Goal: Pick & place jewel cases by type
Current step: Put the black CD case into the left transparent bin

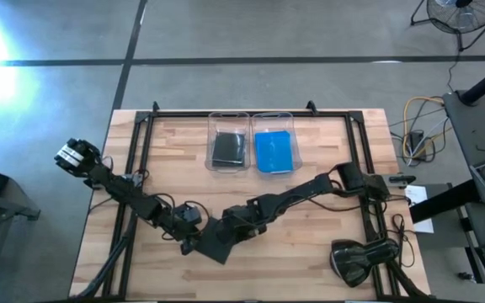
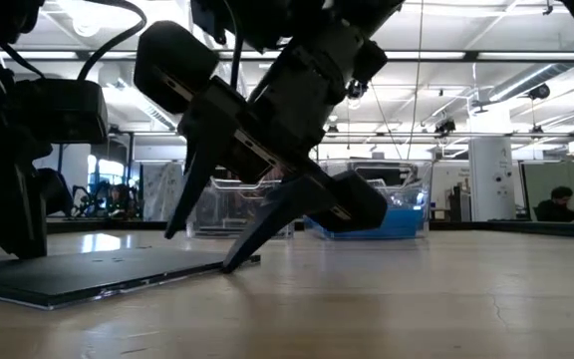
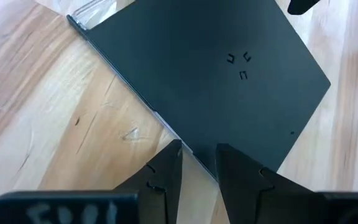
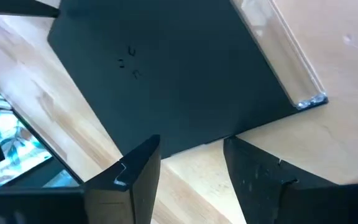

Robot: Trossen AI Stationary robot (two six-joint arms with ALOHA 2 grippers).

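Two dark robot arms meet over a thin, flat, dark grey plastic jewel case [image 1: 215, 244] lying on the near-centre of the pale wooden slatted table [image 1: 310, 252]. From above, the left gripper [image 1: 190, 241] sits at the case's left edge and the right gripper [image 1: 236, 227] at its upper right edge, though the arms mask the fingers there. The wrist views supply what the overhead one cannot: the left gripper [image 3: 197, 163] has its two fingers parted narrowly with the case's edge [image 3: 191, 81] between them, while the right gripper [image 4: 191, 163] stands part open, its fingertips just at the case's edge [image 4: 166, 74]. Whether the left fingers actually press the case cannot be told. At table height the case [image 2: 88, 274] lies flat, with the right gripper's fingers [image 2: 267, 234] angled down to it. At the far side stand two clear rectangular plastic bins, one [image 1: 212, 135] holding dark cases [image 1: 228, 149], the other [image 1: 293, 135] bright blue cases [image 1: 273, 151]; their number is unclear.
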